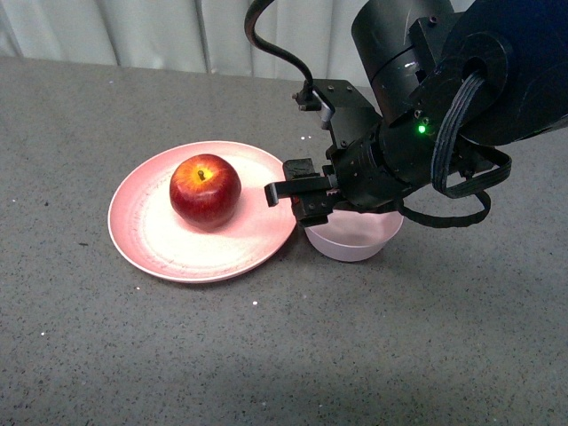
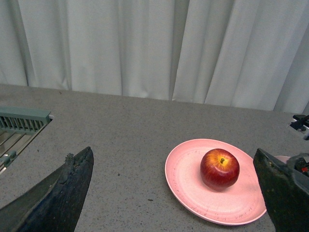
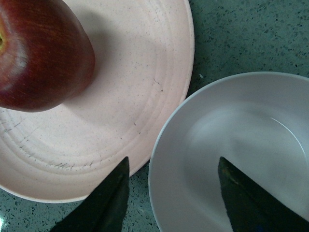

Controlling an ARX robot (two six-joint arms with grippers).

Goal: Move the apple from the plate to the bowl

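The dark-red apple [image 1: 205, 189] sits on the wide salmon-pink plate [image 1: 151, 240] at the table's middle. The small pale bowl [image 1: 355, 240] stands empty just right of the plate, almost touching its rim. My right gripper [image 1: 297, 191] is open and empty, hanging low over the gap between plate and bowl, right of the apple. In the right wrist view the apple [image 3: 43, 58], the plate [image 3: 145, 87] and the bowl [image 3: 231, 145] all show, with the gripper [image 3: 174, 193] over the bowl's near rim. My left gripper [image 2: 174, 193] is open and empty, well back from the apple [image 2: 219, 168] and the plate [image 2: 186, 179].
The grey speckled table [image 1: 133, 355] runs out on all sides. A white curtain [image 2: 145, 43] hangs behind the table. A grey-green rack [image 2: 19, 121] shows at the table's edge in the left wrist view. The right arm's dark body [image 1: 444, 89] covers the far right.
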